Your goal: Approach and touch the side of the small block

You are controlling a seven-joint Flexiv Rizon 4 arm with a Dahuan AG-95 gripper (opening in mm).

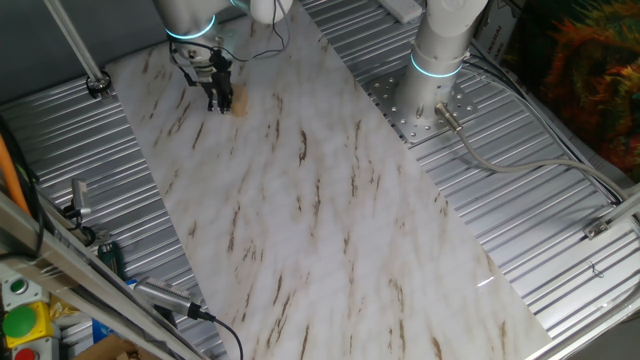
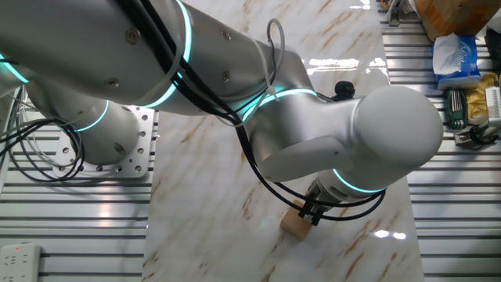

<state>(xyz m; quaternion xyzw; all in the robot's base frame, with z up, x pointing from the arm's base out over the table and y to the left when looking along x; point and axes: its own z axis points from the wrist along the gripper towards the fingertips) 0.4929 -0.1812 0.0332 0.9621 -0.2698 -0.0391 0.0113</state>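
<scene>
Small block [image 2: 296, 225] lies on the marble-patterned board [image 1: 330, 210], near the board's far corner as seen in one fixed view. Gripper [image 1: 219, 100] is low over the board; fingertips sit right at the block's side, apparently touching it. Fingers look close together; cannot tell if the jaws are fully closed. Arm base [image 1: 440, 55] stands on the slatted table [image 1: 520, 200], well apart from the block.

Robotics lab or workshop, silver robot arm [image 2: 235, 86] bolted to a ribbed aluminium table [image 1: 540, 230], marble-patterned board [image 1: 320, 210] on top, loose cables [image 2: 39, 157], hand tools [image 2: 470, 106] at the edge
</scene>
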